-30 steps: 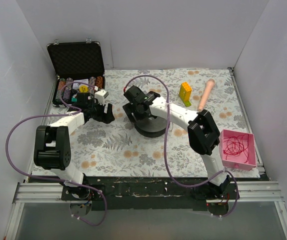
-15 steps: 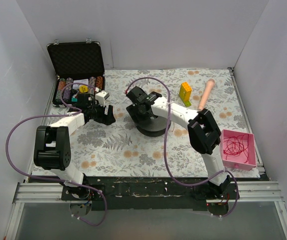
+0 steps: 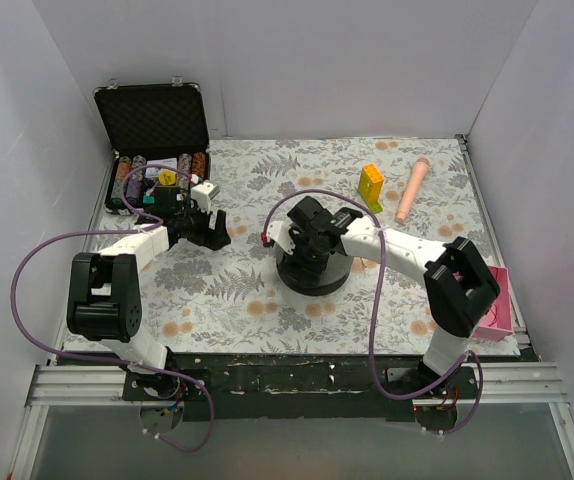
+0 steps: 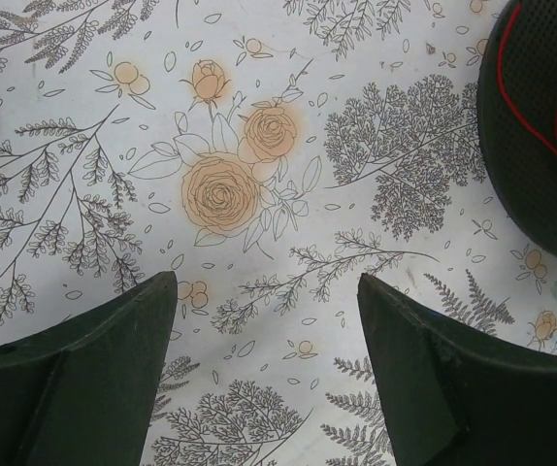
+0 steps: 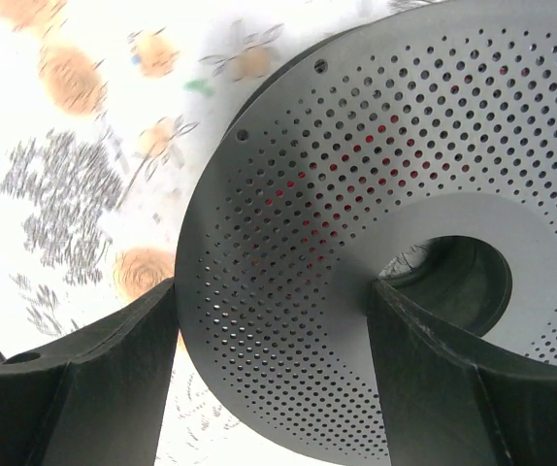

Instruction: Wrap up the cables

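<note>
Dark-red cable, thread-thin, curves in loose arcs over the black spool near the middle of the floral table. From the right wrist it shows only as red glints through the holes of the spool's perforated top disc. The right end effector grips that disc with its fingers wide apart. The left end effector is released, its fingers apart over a bare patch of table with the spool near on its right. A pink tray sits at the table's right edge, mostly hidden behind the right arm, and what lies in it cannot be made out.
</note>
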Robot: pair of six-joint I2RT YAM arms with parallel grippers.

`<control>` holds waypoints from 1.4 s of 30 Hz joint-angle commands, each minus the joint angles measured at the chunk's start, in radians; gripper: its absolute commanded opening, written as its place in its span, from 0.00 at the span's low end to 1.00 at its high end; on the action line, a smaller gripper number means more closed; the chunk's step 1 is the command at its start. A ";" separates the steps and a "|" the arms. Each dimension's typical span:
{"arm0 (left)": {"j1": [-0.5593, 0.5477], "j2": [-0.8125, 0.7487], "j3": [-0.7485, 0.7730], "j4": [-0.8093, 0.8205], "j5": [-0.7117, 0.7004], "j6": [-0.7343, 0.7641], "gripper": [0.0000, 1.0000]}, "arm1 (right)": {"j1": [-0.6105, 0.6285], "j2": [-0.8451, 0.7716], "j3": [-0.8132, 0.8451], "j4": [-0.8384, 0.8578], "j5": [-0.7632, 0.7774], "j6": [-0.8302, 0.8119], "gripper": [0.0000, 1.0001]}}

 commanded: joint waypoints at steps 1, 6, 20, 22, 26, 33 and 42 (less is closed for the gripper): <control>0.001 -0.057 -0.001 -0.008 0.005 0.023 0.75 | 0.006 -0.055 -0.095 -0.096 -0.289 -0.332 0.52; 0.001 -0.052 -0.007 -0.003 -0.004 0.029 0.75 | 0.005 -0.074 -0.095 -0.206 -0.254 -0.598 0.52; 0.001 -0.042 -0.003 -0.012 0.013 0.040 0.75 | 0.006 -0.115 -0.116 -0.085 -0.040 -0.581 0.89; 0.001 -0.045 -0.004 -0.017 0.016 0.040 0.75 | 0.012 -0.138 -0.116 -0.058 -0.017 -0.573 0.89; 0.001 -0.040 0.000 -0.021 0.019 0.042 0.75 | 0.025 -0.195 -0.127 -0.009 -0.021 -0.570 0.91; 0.001 -0.034 0.010 -0.038 0.023 0.049 0.75 | 0.029 -0.328 -0.217 0.085 -0.105 -0.613 0.92; 0.001 -0.057 -0.007 -0.031 0.020 0.023 0.75 | -0.104 -0.638 -0.473 0.566 -0.156 -0.279 0.97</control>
